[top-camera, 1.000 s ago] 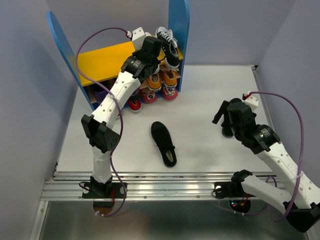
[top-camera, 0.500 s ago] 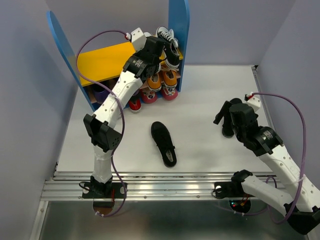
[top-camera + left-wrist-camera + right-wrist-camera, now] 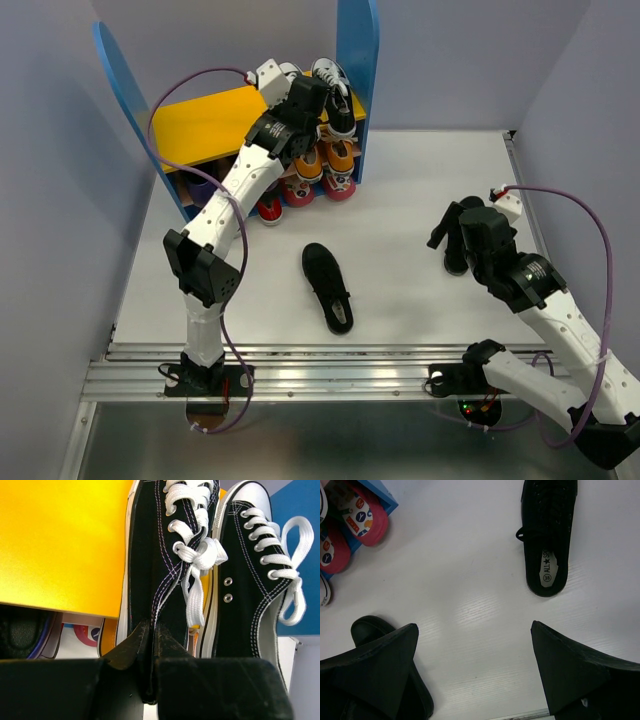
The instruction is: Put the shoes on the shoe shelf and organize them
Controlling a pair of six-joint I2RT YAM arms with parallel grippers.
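White tabletop [image 3: 420, 170], lilac-grey walls, shelf standing at the far left corner.

Change noted: compared with half a second ago, my left pincer [image 3: 150, 630] is turned a touch over the yellow top board [image 3: 205, 120] of the blue-sided shoe shelf [image 3: 357, 40], and the black canvas sneaker with white laces [image 3: 155, 555] is moving with it. My right pincer [image 3: 474, 630] is keeping the same spot. I am reading this as fine placement: the sneaker is being squared up on the top tier, not carried.

Left pincer: jaws are pinching almost together on the sneaker's heel rim, with the shoe stretching away ahead of them along the board. The second black canvas sneaker [image 3: 250, 580] is lying just right of the held one, beside the blue panel. Orange sneakers with white soles [image 3: 325, 160] are sitting on the tier below.

Right pincer: fingers are spreading wide, gripping nothing, hanging above the tabletop. One all-black slip-on shoe [image 3: 547, 540] is lying ahead and to the right, well apart. Another black slip-on [image 3: 367, 625] is showing partly under the left finger; whether it is being touched, I cannot tell. Both are still waiting for the shelf.
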